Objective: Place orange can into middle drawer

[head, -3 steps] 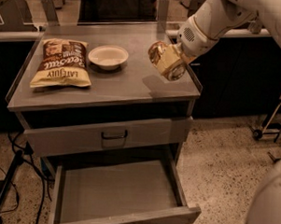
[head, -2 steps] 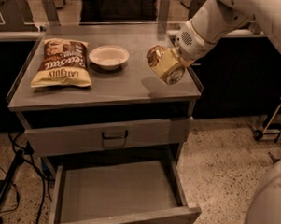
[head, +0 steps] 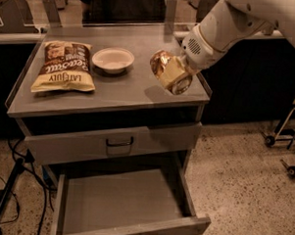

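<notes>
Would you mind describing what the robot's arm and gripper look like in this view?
The arm is a thick, smooth, off-white tube with a round patch of small dark holes near the wrist. The gripper, above the right side of the cabinet top at the orange can, has one finger in front of it. No cables or lettering show.

hand [head: 176, 75]: over right front corner of table [head: 119, 94], clamped on can [head: 168, 71], one finger in front of it
can label: blurred, unreadable
arm [head: 230, 25]: cut off top-right
drawer [head: 119, 201]: front cut off at bottom edge
wheeled frame [head: 289, 135]: cut off at right
</notes>
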You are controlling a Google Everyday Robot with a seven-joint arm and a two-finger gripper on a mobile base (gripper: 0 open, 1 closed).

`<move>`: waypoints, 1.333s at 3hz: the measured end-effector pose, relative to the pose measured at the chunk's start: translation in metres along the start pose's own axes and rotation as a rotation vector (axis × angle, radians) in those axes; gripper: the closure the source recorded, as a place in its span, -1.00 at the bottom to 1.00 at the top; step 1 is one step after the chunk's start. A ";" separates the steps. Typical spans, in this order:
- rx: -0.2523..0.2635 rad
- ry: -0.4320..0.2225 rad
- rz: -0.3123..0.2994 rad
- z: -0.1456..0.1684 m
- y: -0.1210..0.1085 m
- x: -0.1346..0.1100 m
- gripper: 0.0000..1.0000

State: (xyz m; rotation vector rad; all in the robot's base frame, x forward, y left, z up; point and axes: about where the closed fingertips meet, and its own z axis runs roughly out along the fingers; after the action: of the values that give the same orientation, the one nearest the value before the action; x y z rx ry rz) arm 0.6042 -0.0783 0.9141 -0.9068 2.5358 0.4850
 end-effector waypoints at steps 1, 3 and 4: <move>-0.004 0.006 0.009 0.001 0.020 0.021 1.00; -0.040 0.023 0.036 0.011 0.036 0.040 1.00; -0.043 0.029 0.056 0.025 0.034 0.048 1.00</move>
State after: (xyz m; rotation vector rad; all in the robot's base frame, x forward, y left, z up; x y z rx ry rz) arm 0.5537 -0.0676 0.8762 -0.8657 2.5928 0.5495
